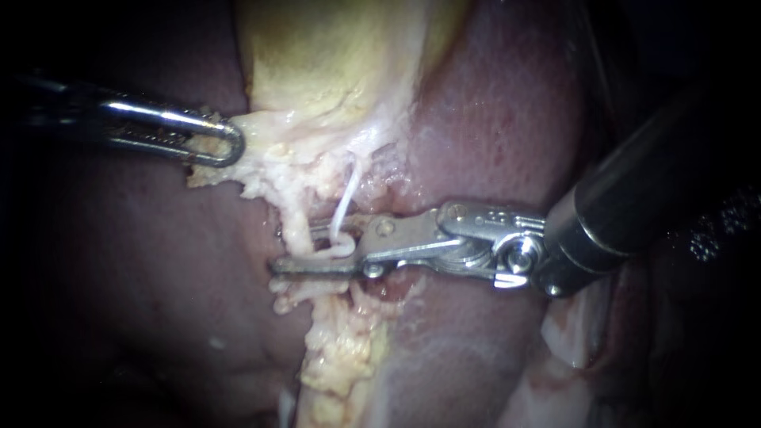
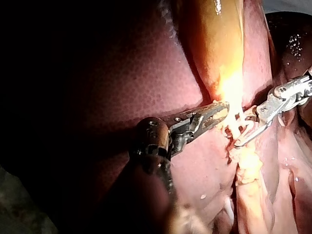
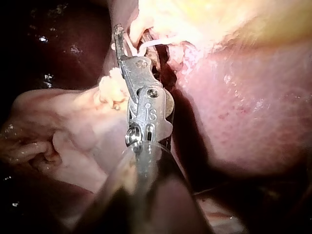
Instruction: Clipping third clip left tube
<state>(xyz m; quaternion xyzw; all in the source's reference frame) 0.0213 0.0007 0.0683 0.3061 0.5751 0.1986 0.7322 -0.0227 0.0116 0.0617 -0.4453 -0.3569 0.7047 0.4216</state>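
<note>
Background is dark red-brown liver (image 1: 491, 127), with the glossy yellow gallbladder (image 1: 317, 47) at the top of the endoscope view and ragged pale fatty tissue (image 1: 269, 170) hanging off its lower edge. Left instrument (image 1: 226, 147), slim steel with looped jaws, is pinched on the edge of that fat and pulls it sideways. Right instrument (image 1: 305, 252), steel with long flat jaws, has them spread, one on either side of the pale yellowish tube (image 1: 295, 226) running down from the fat. A gap shows, so nothing is squeezed yet. A small white curl (image 1: 342, 246) sits deep between those jaws, the lower end of a thin white strand. The strand (image 1: 349, 198) runs up from it; can't tell what it is. I can't pick out any placed clips on the tube. To do it well: hold left traction steady so the tube lies straight, check both jaw tips show past the tube and sit square to it with no fat or strand caught, then close fully in one squeeze.
</note>
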